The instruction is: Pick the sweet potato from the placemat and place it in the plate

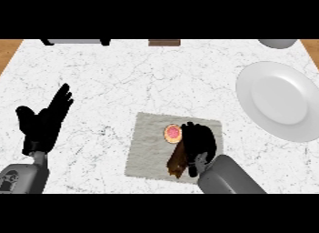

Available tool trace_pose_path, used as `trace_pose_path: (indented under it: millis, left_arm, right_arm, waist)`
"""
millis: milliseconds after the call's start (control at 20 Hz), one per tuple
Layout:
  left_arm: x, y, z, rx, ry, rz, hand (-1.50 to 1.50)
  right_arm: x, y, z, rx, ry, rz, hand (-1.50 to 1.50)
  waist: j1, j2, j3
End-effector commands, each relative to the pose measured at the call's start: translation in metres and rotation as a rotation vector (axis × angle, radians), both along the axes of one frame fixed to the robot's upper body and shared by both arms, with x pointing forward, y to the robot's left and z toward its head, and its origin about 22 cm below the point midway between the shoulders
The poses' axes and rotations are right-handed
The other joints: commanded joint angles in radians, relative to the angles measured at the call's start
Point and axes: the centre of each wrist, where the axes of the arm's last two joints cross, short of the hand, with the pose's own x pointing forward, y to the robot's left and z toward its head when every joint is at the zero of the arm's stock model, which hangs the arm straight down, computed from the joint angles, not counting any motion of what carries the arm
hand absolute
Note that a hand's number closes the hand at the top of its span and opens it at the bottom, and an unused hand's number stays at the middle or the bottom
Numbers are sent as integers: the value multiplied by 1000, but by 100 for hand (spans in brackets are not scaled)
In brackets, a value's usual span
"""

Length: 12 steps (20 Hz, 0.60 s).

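- Your left robot hand rests open at the left edge, fingers straight, well apart from the work.
- The sweet potato lies on the grey placemat in the middle of the tabletop. Its long axis runs near-to-far, a separate pink slice lying beyond its far end.
- Your right robot hand is the nearer one. It sits against the sweet potato's right flank, fingers curled round it.
- The white plate lies right and farther back, with nothing in it, so carry that way.
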Motion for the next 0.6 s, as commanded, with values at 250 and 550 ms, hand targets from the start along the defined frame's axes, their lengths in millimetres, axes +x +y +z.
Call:
trace_pose_path:
  millis: [250, 550]
  left_arm:
    - [-4, 6, -5, -5, -8, 21, 0]
    - [-6, 31, -4, -1, 2, 52, 0]
  right_arm:
    - [-34, -21, 39, 461, -292, 448, 150]
    - [-44, -69, 87, 568, -766, 390, 150]
  waist:
    - [-7, 9, 14]
    - [-33, 5, 11]
